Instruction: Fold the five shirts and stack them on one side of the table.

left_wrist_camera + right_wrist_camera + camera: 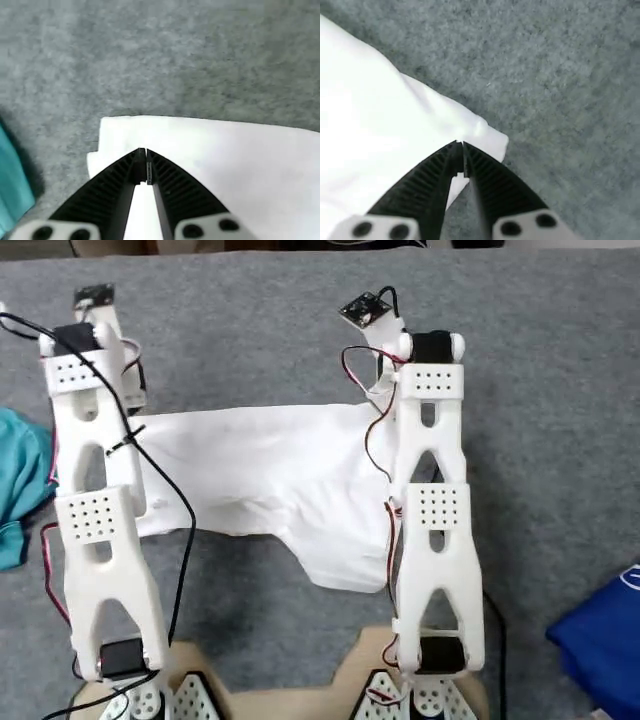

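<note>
A white shirt (260, 470) lies spread on the grey table between the two arms, with one part hanging toward the front. My left gripper (145, 156) is shut, its tips pinching the white shirt (225, 165) just inside one corner. My right gripper (460, 146) is also shut, on the white shirt (370, 115) close to another corner. In both wrist views a shadow runs under the cloth's edge near the tips. In the high view the arms' own links cover the fingers.
A teal shirt (20, 480) lies bunched at the table's left edge, near the left arm, and appears as a teal strip (12, 185). A blue shirt (600, 640) sits at the front right. Grey table (520, 300) stretches beyond the white shirt.
</note>
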Motion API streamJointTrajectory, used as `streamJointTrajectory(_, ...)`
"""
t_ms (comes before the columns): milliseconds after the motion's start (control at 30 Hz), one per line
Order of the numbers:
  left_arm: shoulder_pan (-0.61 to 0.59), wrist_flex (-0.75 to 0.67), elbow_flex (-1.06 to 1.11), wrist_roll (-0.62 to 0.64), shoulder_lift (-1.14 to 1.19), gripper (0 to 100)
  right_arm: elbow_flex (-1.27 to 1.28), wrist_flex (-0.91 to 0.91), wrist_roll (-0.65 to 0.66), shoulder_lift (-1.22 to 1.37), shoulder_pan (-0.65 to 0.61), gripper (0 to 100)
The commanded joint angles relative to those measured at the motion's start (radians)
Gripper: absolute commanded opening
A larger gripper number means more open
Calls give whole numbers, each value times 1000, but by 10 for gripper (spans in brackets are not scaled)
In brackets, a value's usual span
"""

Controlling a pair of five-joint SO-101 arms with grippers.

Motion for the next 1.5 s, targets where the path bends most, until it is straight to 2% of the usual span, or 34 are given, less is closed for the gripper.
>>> streamJointTrajectory(0,38,18,-44,-9,-39,20,-36,20,6,-173,-16,6)
streamJointTrajectory(167,46,20,118,-49,-163,19,102,21,41,-341,-24,6)
streamJointTrajectory(433,37,5,709,-110,-610,19,731,6,106,-765,-124,9)
streamJointTrajectory(600,9,-121,1060,-114,-929,19,1090,-103,163,-1003,-194,9)
streamJointTrajectory(800,-78,-282,1494,-109,-1250,19,1554,-278,201,-1242,-275,9)
streamJointTrajectory(900,-146,-316,1643,-109,-1362,19,1738,-334,201,-1348,-341,52)
streamJointTrajectory(1067,-249,-331,1807,-114,-1461,19,1954,-423,193,-1486,-470,154)
streamJointTrajectory(1233,-358,-411,1907,-114,-1477,19,2052,-512,137,-1506,-565,157)
streamJointTrajectory(1467,-443,-408,1913,-115,-1475,19,2078,-595,66,-1374,-591,159)
